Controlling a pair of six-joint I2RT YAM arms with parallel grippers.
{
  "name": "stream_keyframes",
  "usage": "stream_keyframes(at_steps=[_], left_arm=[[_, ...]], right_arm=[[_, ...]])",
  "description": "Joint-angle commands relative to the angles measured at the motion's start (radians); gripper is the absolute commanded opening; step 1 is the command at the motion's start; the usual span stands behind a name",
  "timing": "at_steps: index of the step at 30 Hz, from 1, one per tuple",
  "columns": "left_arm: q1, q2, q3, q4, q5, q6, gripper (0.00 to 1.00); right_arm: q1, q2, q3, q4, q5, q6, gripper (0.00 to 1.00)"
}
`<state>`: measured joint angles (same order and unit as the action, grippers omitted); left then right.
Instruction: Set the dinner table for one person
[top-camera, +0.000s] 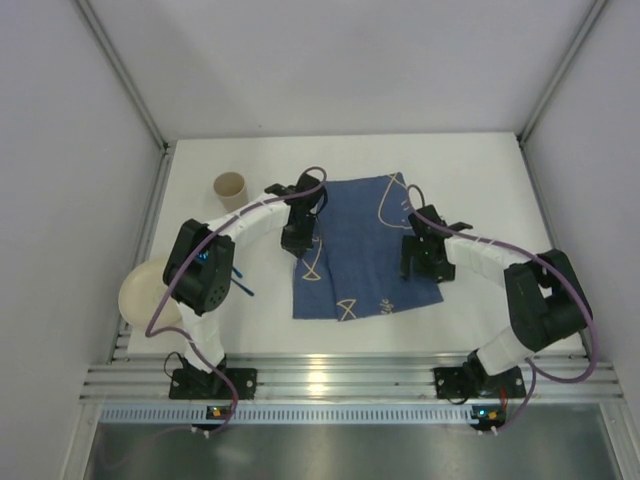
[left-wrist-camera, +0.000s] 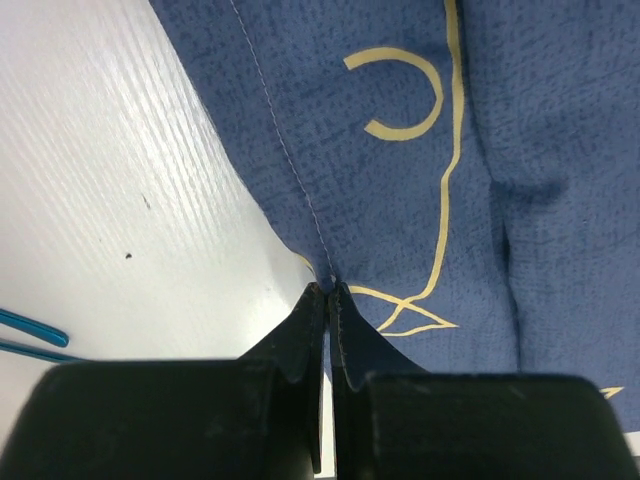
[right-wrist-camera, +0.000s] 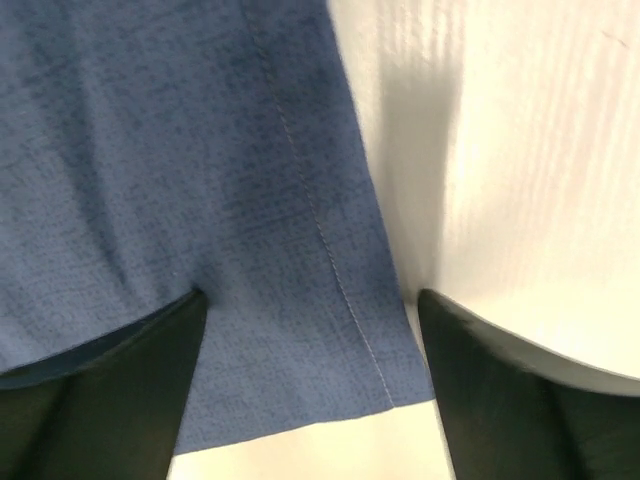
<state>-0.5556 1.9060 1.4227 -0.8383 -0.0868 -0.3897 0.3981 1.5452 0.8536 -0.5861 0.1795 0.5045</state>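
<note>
Top external view: a big white dinner table (top-camera: 480, 180) with a blue mat (top-camera: 360, 250) lying in the middle of it.
The dinner table fills the floor between the grey walls, and the mat lies a bit crooked on it, with yellow drawings on the cloth. The left claw (left-wrist-camera: 328, 290) has its fingers pressed together, pinching the mat's left edge right at the seam. The right claw (right-wrist-camera: 310, 310) is spread wide, low over the mat's right edge near a corner. One finger is over the cloth and one is over the white top. A cream bowl (top-camera: 148, 290) sits at the table's left edge. A tan cup (top-camera: 230, 188) stands upright farther back, near the mat but apart from it. Two thin blue sticks (top-camera: 243, 285) lie between the bowl and the mat.
</note>
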Motion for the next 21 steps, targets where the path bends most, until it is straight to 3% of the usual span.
stream_keyframes(at_steps=[1, 2, 5, 6, 8, 17, 21], left_arm=[[0.006, 0.033, 0.067, -0.035, -0.022, 0.020, 0.00], [0.006, 0.037, 0.073, -0.036, -0.021, 0.020, 0.00], [0.008, 0.048, 0.082, -0.041, -0.025, 0.020, 0.00], [0.011, 0.050, 0.082, -0.042, -0.028, 0.020, 0.00], [0.019, 0.053, 0.079, -0.047, -0.044, 0.022, 0.00], [0.149, 0.057, 0.059, -0.102, -0.160, 0.057, 0.00], [0.181, 0.030, 0.035, -0.102, -0.180, 0.075, 0.00]], right_arm=[[-0.010, 0.041, 0.012, 0.081, -0.054, -0.021, 0.77], [-0.010, 0.047, -0.002, 0.110, -0.095, -0.023, 0.72], [-0.010, 0.070, -0.016, 0.129, -0.133, -0.024, 0.42], [-0.011, 0.078, -0.018, 0.126, -0.135, -0.026, 0.21], [-0.019, 0.092, -0.008, 0.114, -0.123, -0.035, 0.00], [-0.234, 0.041, 0.025, -0.043, 0.029, -0.031, 0.00], [-0.268, 0.030, 0.018, -0.070, 0.058, -0.011, 0.00]])
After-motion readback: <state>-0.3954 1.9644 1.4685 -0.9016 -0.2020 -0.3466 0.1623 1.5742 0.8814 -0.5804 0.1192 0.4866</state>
